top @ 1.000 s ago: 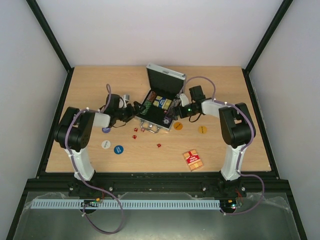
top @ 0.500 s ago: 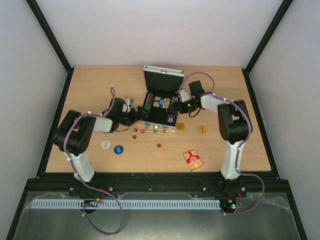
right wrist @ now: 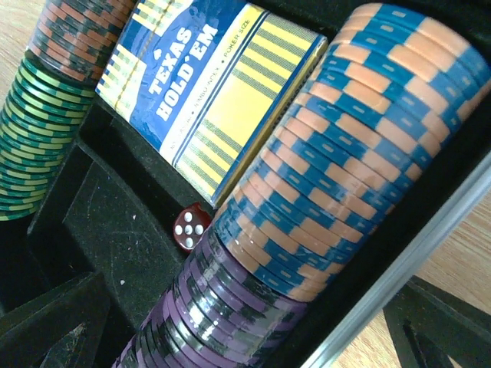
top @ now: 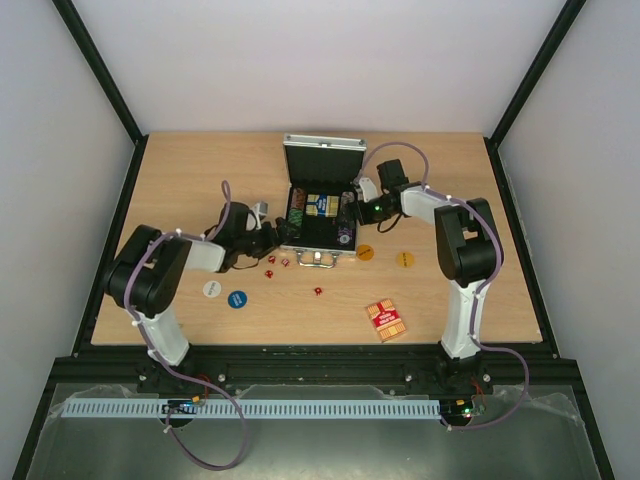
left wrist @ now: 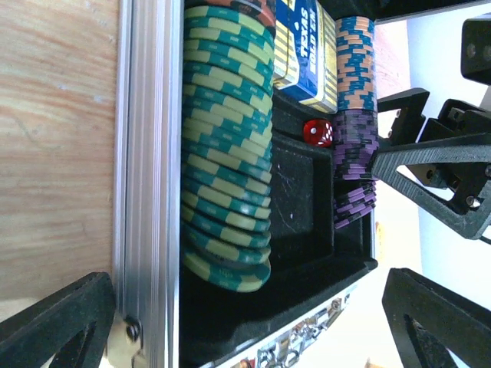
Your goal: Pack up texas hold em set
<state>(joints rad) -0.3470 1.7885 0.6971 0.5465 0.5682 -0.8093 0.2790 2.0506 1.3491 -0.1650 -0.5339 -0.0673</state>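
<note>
Case (top: 318, 222) open between left hand (top: 271, 239) and right hand (top: 354, 210); loose pieces lie on its near side.
Case sits mid-counter (top: 480, 290), lid upright at rear, chips (left wrist: 226, 153) inside. Both hands are open and hold nothing. Dice (top: 277, 263) lie just before the case, nearer the left hand. Deck (top: 385, 320) lies front-right, nearer the right arm. Discs (top: 237, 298) lie on both sides.

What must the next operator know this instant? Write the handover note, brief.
Left end effector: open, empty, at the case's left side.
Right end effector: open, empty, over its right side.
Done: case open, with chip rows, blue deck and one die inside.
Left: red dice, red card deck, white disc, blue disc, orange disc, yellow disc lie on the table; pack them, shut the lid.
</note>
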